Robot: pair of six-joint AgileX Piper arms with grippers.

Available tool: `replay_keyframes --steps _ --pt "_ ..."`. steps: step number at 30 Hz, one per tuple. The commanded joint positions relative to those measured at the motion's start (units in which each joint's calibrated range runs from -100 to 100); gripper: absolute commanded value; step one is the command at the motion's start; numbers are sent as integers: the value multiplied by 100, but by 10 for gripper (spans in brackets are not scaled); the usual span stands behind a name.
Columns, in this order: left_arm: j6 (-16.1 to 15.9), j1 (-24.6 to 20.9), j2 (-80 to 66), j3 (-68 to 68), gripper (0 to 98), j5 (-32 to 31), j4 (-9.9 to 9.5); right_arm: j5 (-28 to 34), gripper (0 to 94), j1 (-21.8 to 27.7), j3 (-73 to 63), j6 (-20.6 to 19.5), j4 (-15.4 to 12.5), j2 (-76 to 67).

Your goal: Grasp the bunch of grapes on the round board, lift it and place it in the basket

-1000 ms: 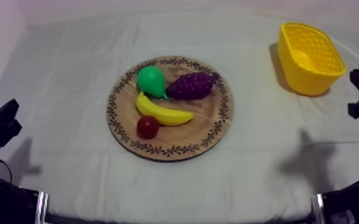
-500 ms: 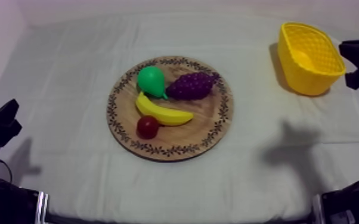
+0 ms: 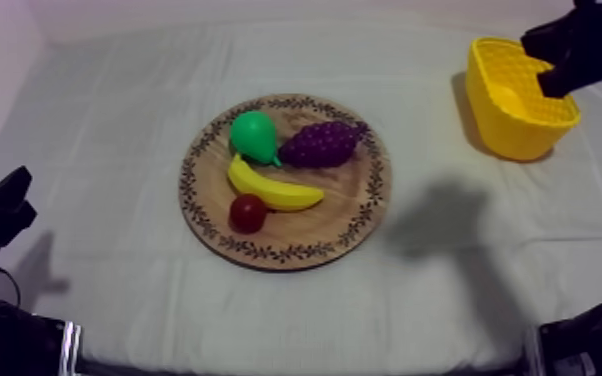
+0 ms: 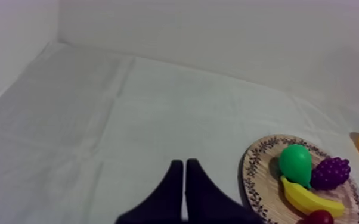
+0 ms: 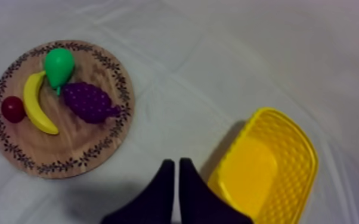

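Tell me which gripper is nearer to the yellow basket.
Right. The right gripper hovers high above the yellow basket's rim, fingers shut. The left gripper sits low on the opposite side, with the wooden board lying between it and the basket.

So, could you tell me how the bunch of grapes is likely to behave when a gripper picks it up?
The bunch of grapes looks like one moulded toy piece, so probably stiff and light. Its bumpy surface should help the grip. Being oval and tapered, lying on its side on the wooden board, it may roll or pivot if nudged.
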Motion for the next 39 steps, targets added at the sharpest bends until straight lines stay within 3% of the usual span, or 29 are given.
replay_keyframes --steps 1,13,39 --pt "0 0 0 -2 1 -1 -2 149 5 -50 -307 56 -74 234" --pt "0 0 0 -2 1 -1 -2 753 5 -279 -1285 273 -409 1034" --pt "0 0 0 -2 1 -1 -2 995 8 -470 -2532 731 -480 2691"
